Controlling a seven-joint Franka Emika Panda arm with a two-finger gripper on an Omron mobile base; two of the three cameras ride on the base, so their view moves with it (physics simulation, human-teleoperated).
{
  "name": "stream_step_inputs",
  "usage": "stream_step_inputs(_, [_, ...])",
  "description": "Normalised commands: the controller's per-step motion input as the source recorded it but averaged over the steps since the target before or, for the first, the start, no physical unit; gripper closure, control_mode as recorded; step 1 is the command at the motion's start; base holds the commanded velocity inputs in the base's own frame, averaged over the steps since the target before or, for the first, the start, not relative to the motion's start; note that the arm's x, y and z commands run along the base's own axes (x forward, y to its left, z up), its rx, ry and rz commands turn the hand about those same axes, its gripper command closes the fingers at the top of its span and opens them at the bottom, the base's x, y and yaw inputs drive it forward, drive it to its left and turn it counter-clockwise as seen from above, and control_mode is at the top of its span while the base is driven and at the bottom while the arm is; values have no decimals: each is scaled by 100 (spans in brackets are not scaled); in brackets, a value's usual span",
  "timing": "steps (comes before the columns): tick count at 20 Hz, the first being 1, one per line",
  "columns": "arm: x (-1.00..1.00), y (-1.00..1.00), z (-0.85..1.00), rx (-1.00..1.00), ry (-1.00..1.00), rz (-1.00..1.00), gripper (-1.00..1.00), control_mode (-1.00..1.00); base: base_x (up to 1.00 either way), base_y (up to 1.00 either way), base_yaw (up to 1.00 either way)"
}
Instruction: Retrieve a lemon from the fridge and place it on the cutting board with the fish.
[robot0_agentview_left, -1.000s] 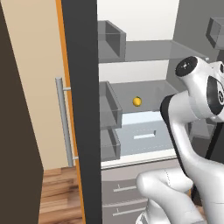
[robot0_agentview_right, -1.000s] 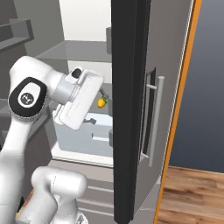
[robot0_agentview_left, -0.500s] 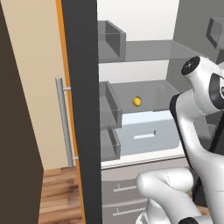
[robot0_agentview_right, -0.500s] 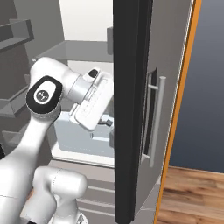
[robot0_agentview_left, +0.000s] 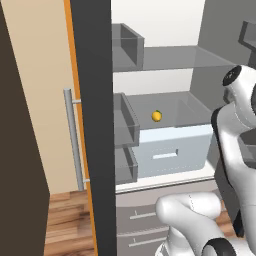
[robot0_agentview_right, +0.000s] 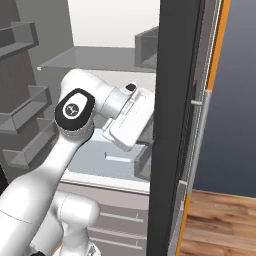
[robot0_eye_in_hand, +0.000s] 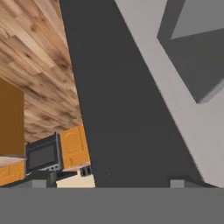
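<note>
I can't tell how wide my gripper stands; the lemon (robot0_agentview_left: 156, 116) (untouched) sits on the fridge (robot0_agentview_left: 165, 60) shelf at twelve o'clock.

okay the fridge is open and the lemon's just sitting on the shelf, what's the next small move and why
Probably keep pushing the right door wider open, away from the lemon. It sits alone on a shelf in the open fridge, untouched, while the hand view faces the door edge, not the fruit.

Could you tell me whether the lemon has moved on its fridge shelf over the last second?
No. In the left base view the lemon sits at the same spot on the glass shelf, just above the pale drawer, as before.
</note>
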Motion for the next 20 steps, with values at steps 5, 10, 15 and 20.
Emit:
stream_step_inputs(5, [-30,-94,1,0,21,0,-100,-100,0,0,0])
stream_step_inputs(10, [-27,-87,3,0,23,0,-100,-100,0,0,0])
stream_step_inputs(15, [-12,-2,2,-3,12,0,-100,-100,0,0,0])
stream_step_inputs(20, [-57,40,20,-2,0,0,-100,-100,0,0,0])
